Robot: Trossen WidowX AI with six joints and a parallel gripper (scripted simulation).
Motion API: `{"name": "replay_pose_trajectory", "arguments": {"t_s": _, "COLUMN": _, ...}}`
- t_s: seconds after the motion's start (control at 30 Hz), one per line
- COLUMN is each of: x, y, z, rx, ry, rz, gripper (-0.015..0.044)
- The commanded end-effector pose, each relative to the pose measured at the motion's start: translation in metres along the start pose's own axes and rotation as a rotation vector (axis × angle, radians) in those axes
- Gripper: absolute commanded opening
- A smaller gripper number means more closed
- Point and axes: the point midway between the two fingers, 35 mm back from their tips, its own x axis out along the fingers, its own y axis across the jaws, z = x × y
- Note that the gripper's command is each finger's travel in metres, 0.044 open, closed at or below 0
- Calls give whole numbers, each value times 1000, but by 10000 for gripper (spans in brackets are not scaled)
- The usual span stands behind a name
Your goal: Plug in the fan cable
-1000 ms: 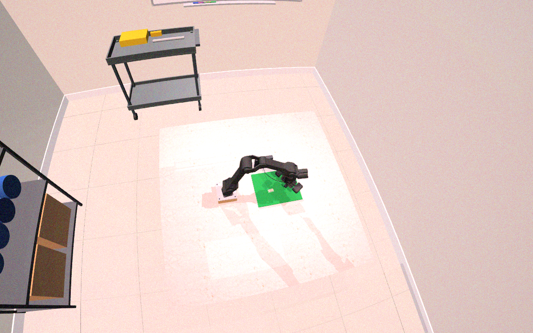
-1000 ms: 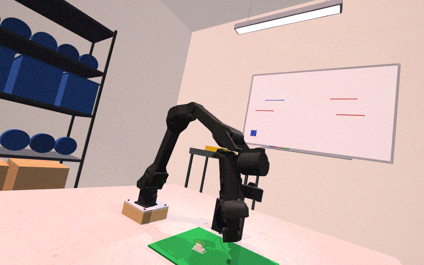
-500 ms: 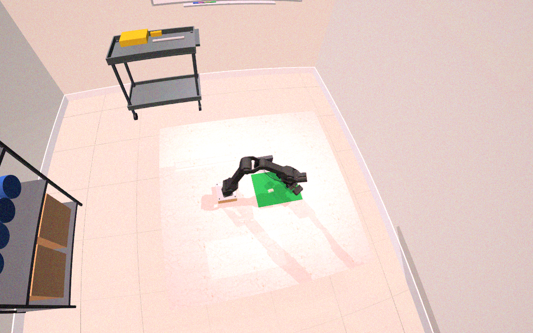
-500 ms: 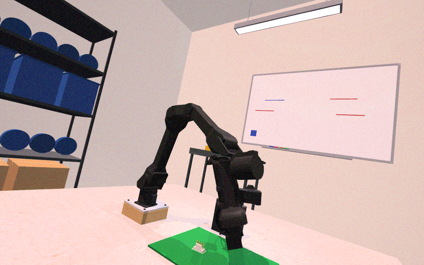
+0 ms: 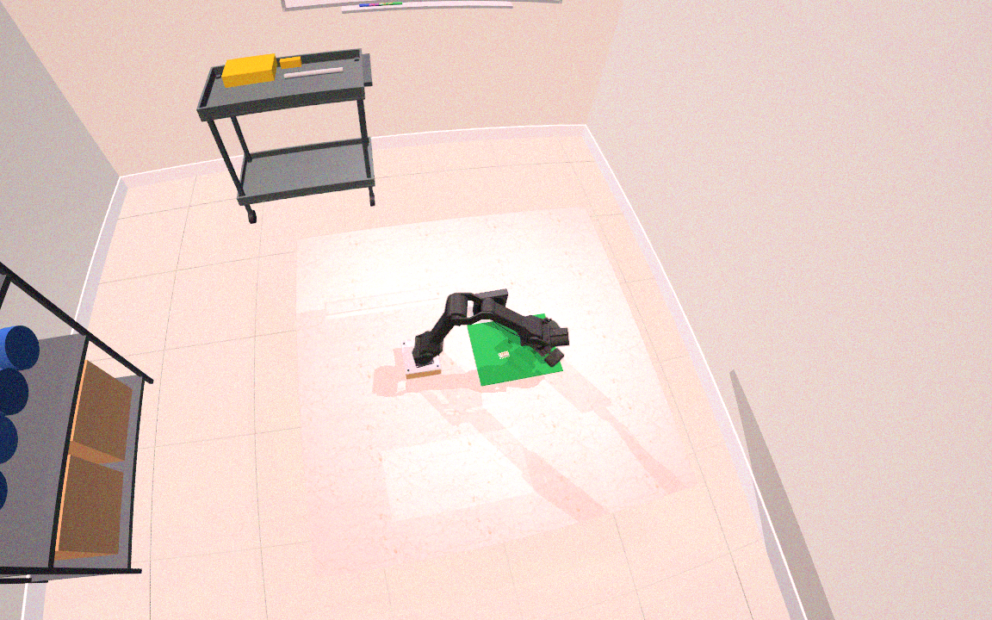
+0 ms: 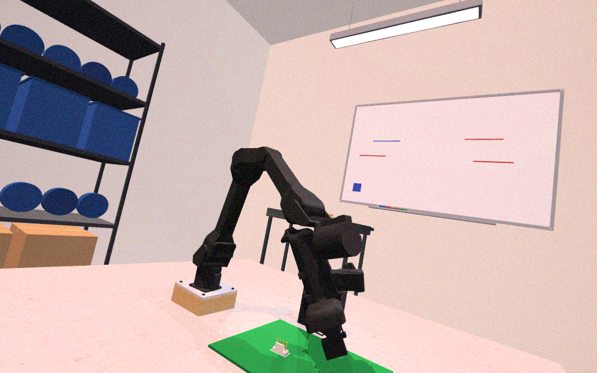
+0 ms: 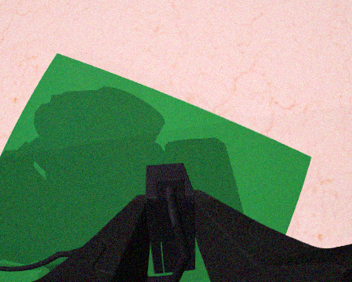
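The green board (image 5: 493,371) (image 6: 245,344) (image 7: 262,188) lies flat. The white four-pin header (image 5: 503,355) (image 6: 280,348) stands on it with bare pins; it does not show in the wrist view. My gripper (image 7: 168,202) (image 6: 333,350) is shut on the black plug (image 7: 165,172), with one finger on each side of it. In the exterior view the gripper is low over the board, right of the header and apart from it. The plug's height above the board is hard to tell. The thin black cable (image 7: 27,268) trails left in the wrist view and leaves the plug between the fingers.
The dark fan (image 5: 496,294) (image 6: 301,311) stands at the board's back edge, partly hidden by the arm in the exterior view. The arm's base sits on a wooden block (image 5: 424,374) (image 6: 189,301) left of the board. The cart (image 5: 283,96) and shelves stand away from the arm.
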Motion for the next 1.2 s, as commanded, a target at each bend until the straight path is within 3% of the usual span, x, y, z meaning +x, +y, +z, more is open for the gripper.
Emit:
{"name": "replay_pose_trajectory", "arguments": {"t_s": 0.0, "x": -1, "y": -2, "z": 2, "rx": 7, "ry": -46, "rz": 0, "gripper": 0}}
{"name": "replay_pose_trajectory", "arguments": {"t_s": 1.17, "x": 2, "y": -12, "z": -3, "rx": 23, "ry": -340, "rz": 23, "gripper": 0}}
